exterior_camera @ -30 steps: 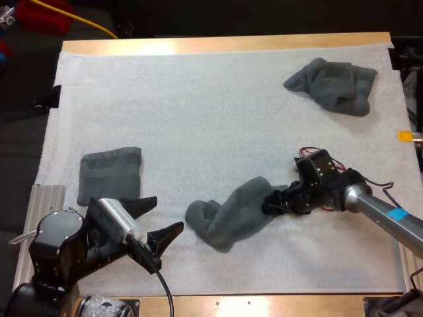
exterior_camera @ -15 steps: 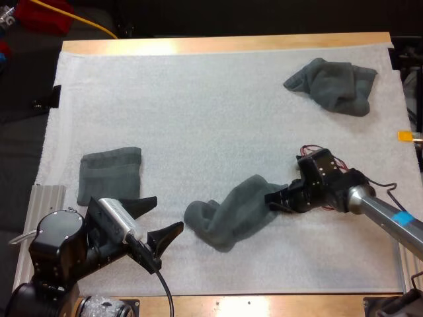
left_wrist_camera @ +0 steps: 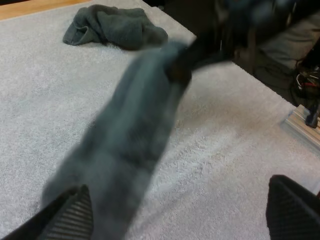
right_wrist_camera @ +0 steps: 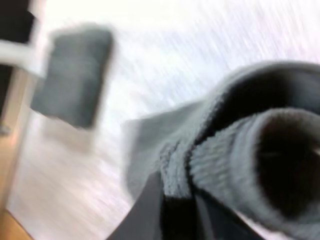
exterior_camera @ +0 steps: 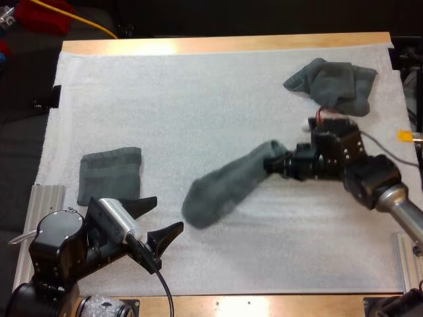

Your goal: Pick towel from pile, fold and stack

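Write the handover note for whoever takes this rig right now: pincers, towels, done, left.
Right pincer: shut on one end of the held towel, which stretches toward the left arm.
Left pincer: open, holding nothing, at the mat's near left.
Folded towel: flat at the mat's left.
Crumpled towel: far right.
Done: one towel folded, one picked.
Left: fold the held one, stack it on the folded towel, then the crumpled one.
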